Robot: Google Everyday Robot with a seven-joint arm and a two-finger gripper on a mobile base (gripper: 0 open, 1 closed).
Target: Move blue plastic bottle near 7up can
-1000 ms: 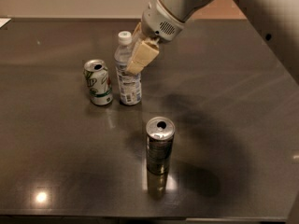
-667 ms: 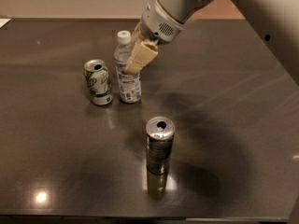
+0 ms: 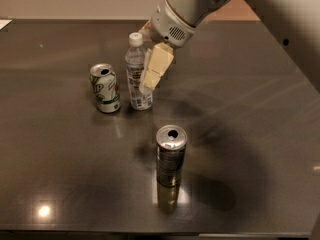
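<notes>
Now upright on the dark desk (image 3: pixel 260 134), the blue plastic bottle (image 3: pixel 136 79) stands just right of the dented 7up can (image 3: pixel 105 88), close but apart. The claw (image 3: pixel 150 75) reaches down from the far right against the bottle's right side; clamped or apart, I cannot tell. 1 slim silver can (image 3: pixel 171 154) stands nearer, well apart.

blue plastic bottle (image 3: pixel 136 76) upright, white cap | 7up can (image 3: pixel 105 88) upright, just beside | gripper (image 3: pixel 149 75) against bottle
</notes>
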